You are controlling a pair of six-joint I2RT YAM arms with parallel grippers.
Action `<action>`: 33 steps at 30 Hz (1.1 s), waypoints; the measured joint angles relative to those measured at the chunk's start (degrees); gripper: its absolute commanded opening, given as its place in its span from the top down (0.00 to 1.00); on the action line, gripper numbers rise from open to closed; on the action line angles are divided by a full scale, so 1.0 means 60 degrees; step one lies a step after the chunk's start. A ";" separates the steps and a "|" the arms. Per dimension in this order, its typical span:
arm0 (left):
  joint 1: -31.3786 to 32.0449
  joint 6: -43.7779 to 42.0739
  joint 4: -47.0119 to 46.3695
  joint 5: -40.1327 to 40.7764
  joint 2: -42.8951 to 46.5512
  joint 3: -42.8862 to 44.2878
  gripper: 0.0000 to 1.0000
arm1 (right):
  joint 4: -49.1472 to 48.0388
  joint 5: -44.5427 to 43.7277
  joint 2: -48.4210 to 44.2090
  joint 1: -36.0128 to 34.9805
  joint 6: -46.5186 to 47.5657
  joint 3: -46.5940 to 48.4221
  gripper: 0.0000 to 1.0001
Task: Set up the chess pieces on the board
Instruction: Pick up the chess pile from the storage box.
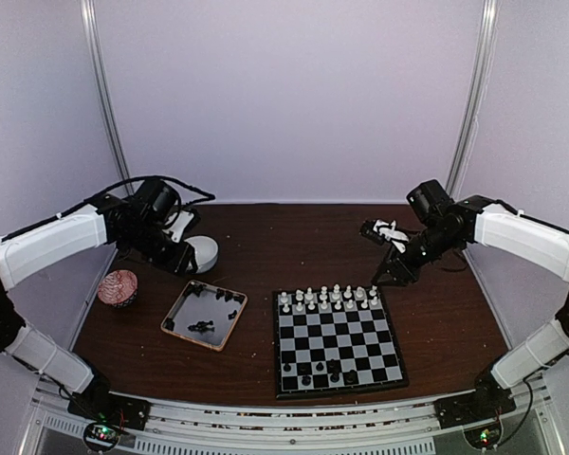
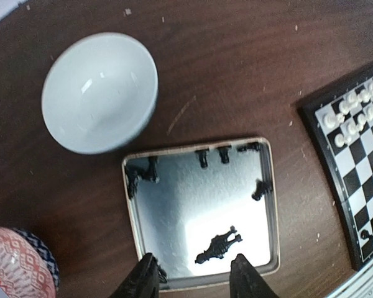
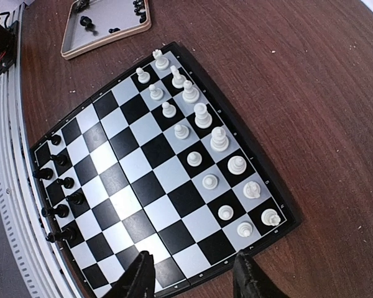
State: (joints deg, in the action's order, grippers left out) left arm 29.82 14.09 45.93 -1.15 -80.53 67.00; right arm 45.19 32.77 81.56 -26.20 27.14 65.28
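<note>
Tray (image 2: 186,198) holds loose black chess pieces (image 2: 219,246); white bowl (image 2: 99,93) beside tray.

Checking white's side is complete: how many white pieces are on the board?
16: two rows of eight white pieces on the board, along its far edge in the top view. None look hidden.

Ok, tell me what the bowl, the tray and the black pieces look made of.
Bowl: likely glazed ceramic, white with sharp highlights. Tray: pale wood-like rim, reflective metal-looking floor throwing glare. Black pieces: probably plastic, glossy, too small for certainty.
</note>
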 measured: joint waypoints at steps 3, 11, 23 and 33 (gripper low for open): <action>0.0073 0.0109 0.0408 -0.0204 -0.0273 -0.0248 0.63 | -0.0262 0.0149 0.0018 0.0149 -0.0069 -0.0142 0.56; 0.0761 -0.0127 0.0987 -0.0342 -0.1206 -0.0499 0.57 | -0.0535 0.0288 -0.0149 0.0168 -0.0055 -0.0346 0.56; 0.1209 -0.0801 0.0601 -0.0022 -0.2025 -0.1687 0.57 | -0.0514 0.0586 -0.0149 0.0168 -0.0007 -0.0353 0.56; 0.1209 -0.1264 0.0219 0.0291 -0.2947 -0.1545 0.57 | -0.0499 0.0783 -0.0149 0.0168 0.0022 -0.0361 0.56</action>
State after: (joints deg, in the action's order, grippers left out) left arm 37.08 6.50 47.24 0.60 -98.21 57.74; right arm 42.19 37.47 80.66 -25.19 27.27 63.11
